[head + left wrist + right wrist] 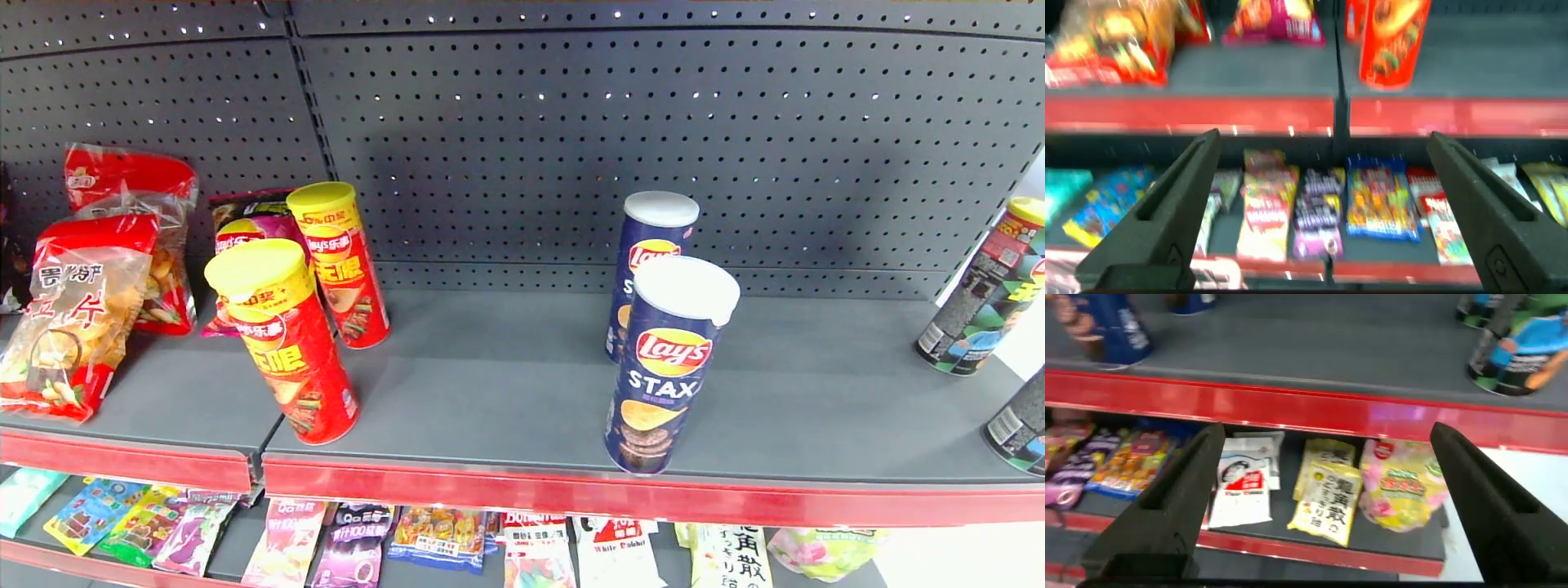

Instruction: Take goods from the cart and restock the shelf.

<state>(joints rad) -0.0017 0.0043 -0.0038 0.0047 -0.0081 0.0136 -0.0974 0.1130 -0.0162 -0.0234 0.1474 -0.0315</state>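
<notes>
Standing on the shelf (498, 392), labels forward: blue cans (668, 367), red cans (286, 351).

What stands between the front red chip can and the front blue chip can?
Nothing: the head view shows bare grey shelf between the front red can and front blue can.

Bright light, soft shadow on back panel (531, 147), glare on red shelf edge (1437, 114) (wrist views)
</notes>
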